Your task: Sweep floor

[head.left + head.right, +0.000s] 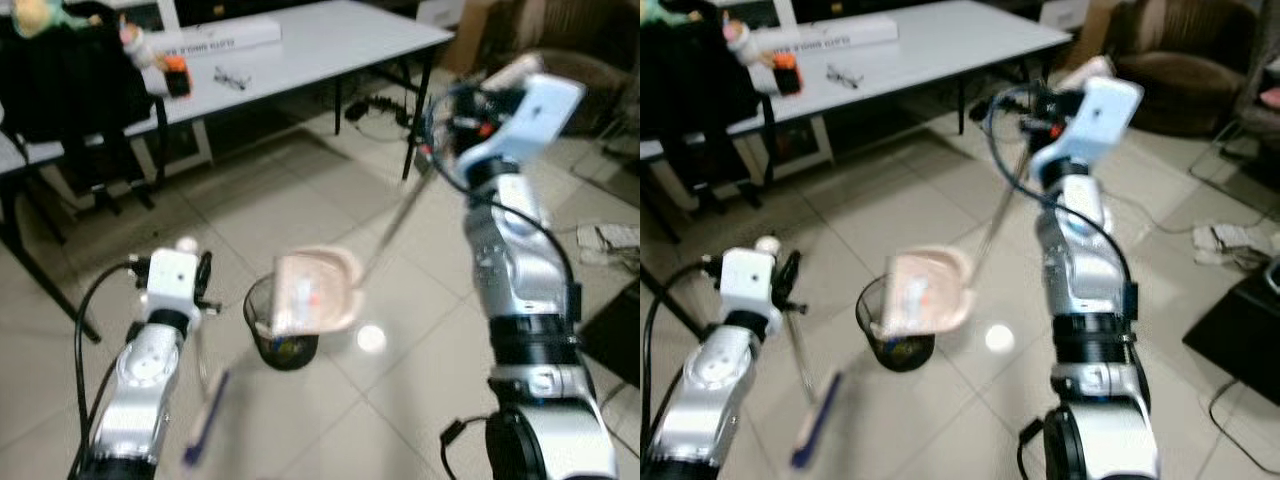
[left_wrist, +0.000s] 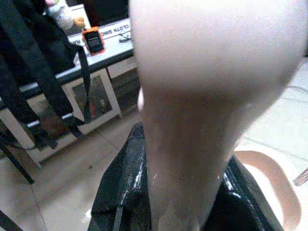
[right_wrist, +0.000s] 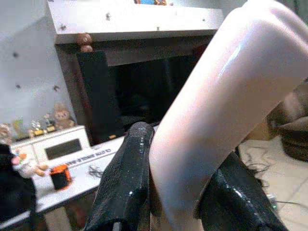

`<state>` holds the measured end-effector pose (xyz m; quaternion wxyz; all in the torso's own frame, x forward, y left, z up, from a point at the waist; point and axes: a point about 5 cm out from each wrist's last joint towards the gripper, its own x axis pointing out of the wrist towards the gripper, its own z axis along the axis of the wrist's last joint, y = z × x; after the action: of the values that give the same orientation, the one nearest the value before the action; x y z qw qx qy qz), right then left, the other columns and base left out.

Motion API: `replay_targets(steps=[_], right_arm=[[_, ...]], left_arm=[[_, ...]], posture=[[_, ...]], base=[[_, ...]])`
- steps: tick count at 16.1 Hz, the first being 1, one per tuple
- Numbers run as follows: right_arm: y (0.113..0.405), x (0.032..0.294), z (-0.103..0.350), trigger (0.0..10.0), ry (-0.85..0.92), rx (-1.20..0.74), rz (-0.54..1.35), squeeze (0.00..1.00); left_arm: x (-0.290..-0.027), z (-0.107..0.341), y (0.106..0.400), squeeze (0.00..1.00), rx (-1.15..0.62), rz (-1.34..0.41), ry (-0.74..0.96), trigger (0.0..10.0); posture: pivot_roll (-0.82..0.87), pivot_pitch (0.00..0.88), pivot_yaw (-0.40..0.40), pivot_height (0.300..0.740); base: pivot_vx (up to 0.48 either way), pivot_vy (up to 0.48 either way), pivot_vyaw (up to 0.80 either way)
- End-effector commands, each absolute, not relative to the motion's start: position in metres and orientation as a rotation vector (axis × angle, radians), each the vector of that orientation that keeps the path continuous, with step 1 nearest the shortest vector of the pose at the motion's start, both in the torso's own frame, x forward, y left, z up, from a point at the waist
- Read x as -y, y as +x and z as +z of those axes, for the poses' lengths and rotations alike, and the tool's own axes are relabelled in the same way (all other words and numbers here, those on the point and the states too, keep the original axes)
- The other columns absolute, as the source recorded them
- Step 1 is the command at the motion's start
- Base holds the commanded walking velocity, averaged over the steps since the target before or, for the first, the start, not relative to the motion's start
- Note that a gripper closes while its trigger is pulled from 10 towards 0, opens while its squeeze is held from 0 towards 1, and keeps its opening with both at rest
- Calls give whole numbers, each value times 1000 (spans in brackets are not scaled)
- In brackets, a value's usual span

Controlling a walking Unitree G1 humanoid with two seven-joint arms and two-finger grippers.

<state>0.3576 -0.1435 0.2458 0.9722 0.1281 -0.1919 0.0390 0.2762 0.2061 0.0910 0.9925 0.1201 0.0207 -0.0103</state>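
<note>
Over the small black wire-mesh bin (image 1: 282,340) on the pale tiled floor (image 1: 300,200), your pale pink plastic dustpan (image 1: 315,290) hangs tipped, its tray above the bin's rim and its long thin metal handle (image 1: 395,225) slanting up and away to your right gripper (image 3: 178,192), whose black fingers (image 3: 126,178) are pinched around the pink grip at the handle's top. Your left gripper (image 2: 183,192) is pressed around the pale pink top of the broom, just beside the bin on its left; the broom's thin shaft (image 1: 798,350) runs down to a purple-edged brush head (image 1: 205,420) resting low near the floor, nearer to you than the bin. This reads as the emptying step: sweepings going from pan into bin, though whether anything remains in the tray is too blurred to tell. Next you would likely need to tilt the pan further, keeping its lip inside the bin's rim, and hold the broom away from the bin.
</note>
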Motion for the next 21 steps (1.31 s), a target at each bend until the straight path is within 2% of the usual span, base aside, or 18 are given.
replay_targets(steps=[1,11,21], right_arm=[[357,154,258,10000,255,450,45,0],[357,158,255,10000,253,455,18,0],[358,146,248,10000,228,471,46,0]], left_arm=[[-202,100,280,0,-1,-31,246,10000],[-201,100,281,0,3,-36,246,10000],[-199,100,283,0,6,-35,246,10000]], posture=[[-39,0,43,740],[-39,0,45,740],[-41,0,38,740]], base=[[349,0,0],[349,0,0],[302,0,0]])
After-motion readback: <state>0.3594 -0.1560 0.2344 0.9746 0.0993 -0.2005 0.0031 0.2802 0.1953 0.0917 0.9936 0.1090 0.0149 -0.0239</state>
